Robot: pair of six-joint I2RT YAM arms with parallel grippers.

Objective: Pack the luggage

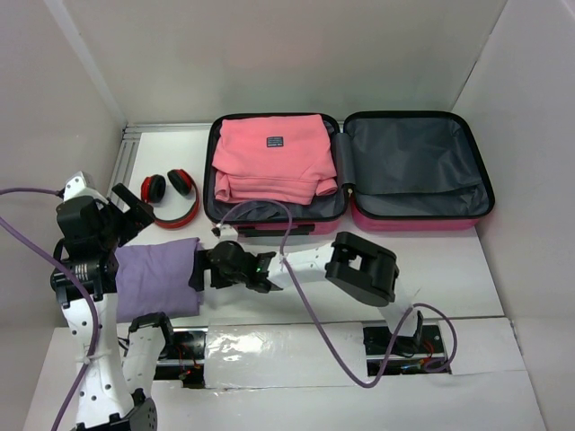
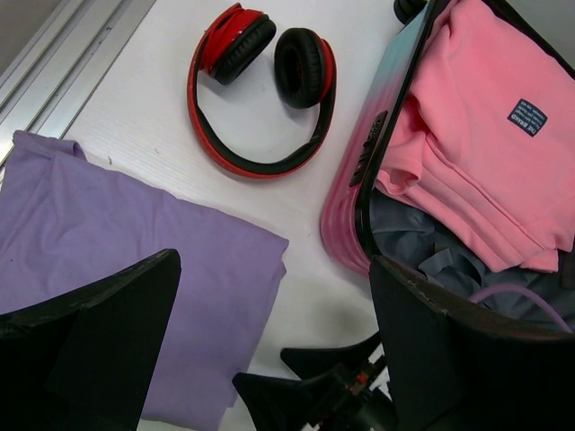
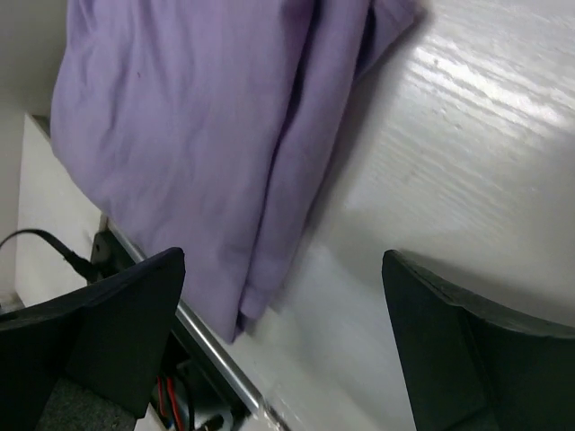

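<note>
Currently the right gripper [image 3: 280, 260] is spread at the edge of the purple cloth [image 3: 198, 117], pinching nothing. The left gripper [image 2: 269, 265] is likewise spread (over the cloth's corner). The luggage [image 1: 418, 217] lies open beyond. Risk: a one-layer pinch would likely unfold the cloth, which could then snag on the rim.

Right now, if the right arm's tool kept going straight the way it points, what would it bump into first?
Most likely the folded purple cloth. The open right tool points straight at the cloth's edge, which lies on the table. How close it already is stays hard to judge.
</note>
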